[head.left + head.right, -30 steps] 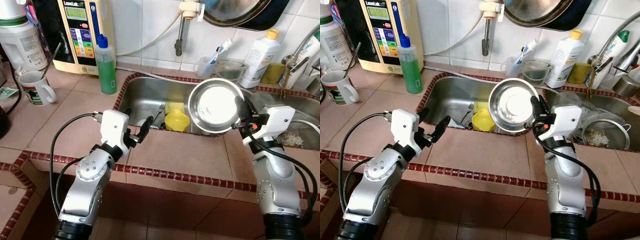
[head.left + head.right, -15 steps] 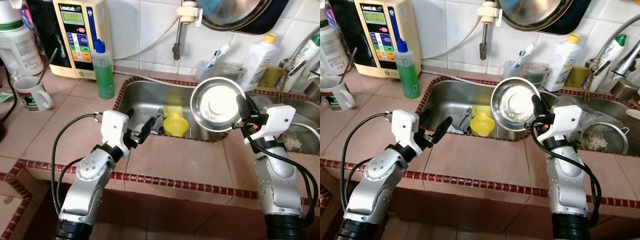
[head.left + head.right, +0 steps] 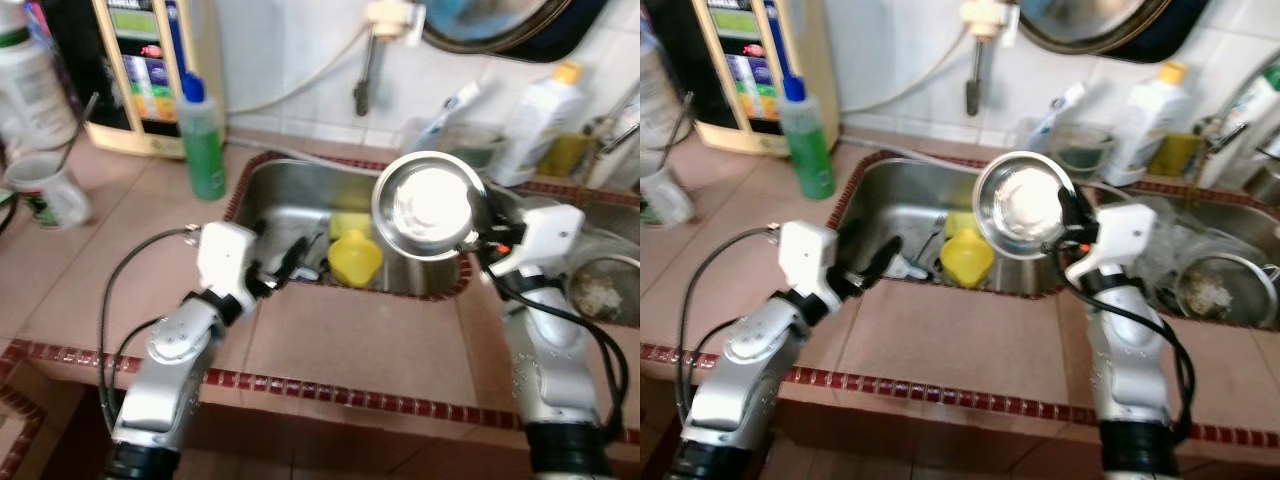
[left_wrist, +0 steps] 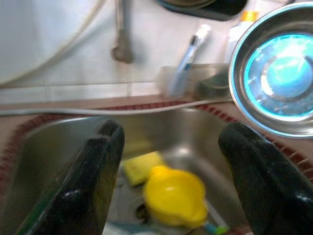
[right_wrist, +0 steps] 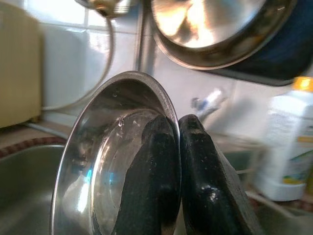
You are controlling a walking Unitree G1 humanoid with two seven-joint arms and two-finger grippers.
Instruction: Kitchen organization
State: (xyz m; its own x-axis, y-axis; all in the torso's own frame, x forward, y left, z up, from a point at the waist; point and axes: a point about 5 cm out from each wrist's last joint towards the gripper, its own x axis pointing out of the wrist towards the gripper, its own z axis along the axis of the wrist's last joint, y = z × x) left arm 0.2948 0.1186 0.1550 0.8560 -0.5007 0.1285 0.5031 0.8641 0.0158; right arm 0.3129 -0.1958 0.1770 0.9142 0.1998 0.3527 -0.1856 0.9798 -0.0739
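Your right gripper (image 3: 478,222) is clamped on the rim of the steel bowl (image 3: 428,207), one finger inside and one outside, as the right wrist view shows with the two black fingers (image 5: 164,176) pressed together over the edge. The bowl stands tilted on its edge in the air, its hollow facing you, just left of the gripper and above the right end of the sink (image 3: 290,200).

Your left gripper (image 3: 278,262) hovers at the near left edge of the sink, its fingers (image 4: 93,171) spread well apart with nothing between them. It points across the basin, and the bowl sits well apart from it to the right.

Down in the sink, between the two grippers, lie a yellow funnel (image 3: 354,258) and, just beyond it, a yellow sponge (image 3: 348,222). On the counter left of the sink stands a green soap bottle (image 3: 202,140), and farther left a mug (image 3: 48,190). The head views are somewhat blurred.
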